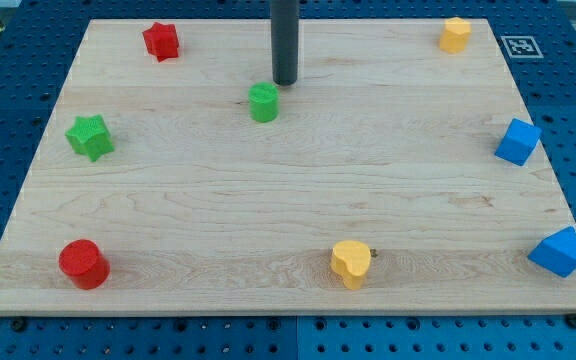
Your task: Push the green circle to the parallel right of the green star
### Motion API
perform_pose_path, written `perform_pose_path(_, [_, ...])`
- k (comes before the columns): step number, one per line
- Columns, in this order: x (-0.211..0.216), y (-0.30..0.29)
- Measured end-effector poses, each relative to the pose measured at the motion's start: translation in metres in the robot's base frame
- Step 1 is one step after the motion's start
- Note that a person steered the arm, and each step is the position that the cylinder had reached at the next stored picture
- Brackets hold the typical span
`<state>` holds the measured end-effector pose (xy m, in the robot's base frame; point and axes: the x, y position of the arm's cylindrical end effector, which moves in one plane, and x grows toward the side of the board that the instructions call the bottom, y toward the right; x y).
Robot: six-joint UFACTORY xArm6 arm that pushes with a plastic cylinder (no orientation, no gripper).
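The green circle (263, 102) stands on the wooden board (288, 200) a little left of centre, toward the view's top. The green star (90, 136) lies near the board's left edge, lower in the view than the circle and well to its left. My tip (285, 82) is at the end of the dark rod that comes down from the view's top. It sits just above and to the right of the green circle, close to it, with a small gap.
A red star (160, 41) lies at the top left and a red circle (84, 264) at the bottom left. A yellow heart (351, 263) is at the bottom centre, a yellow block (455, 34) at the top right. Two blue blocks (518, 141) (557, 251) sit at the right edge.
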<state>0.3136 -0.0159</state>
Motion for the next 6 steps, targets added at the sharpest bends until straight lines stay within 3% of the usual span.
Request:
perform_pose_path(2, [0.054,-0.011])
perform_pose_path(4, [0.08,-0.011])
perform_pose_path(6, [0.072,-0.023])
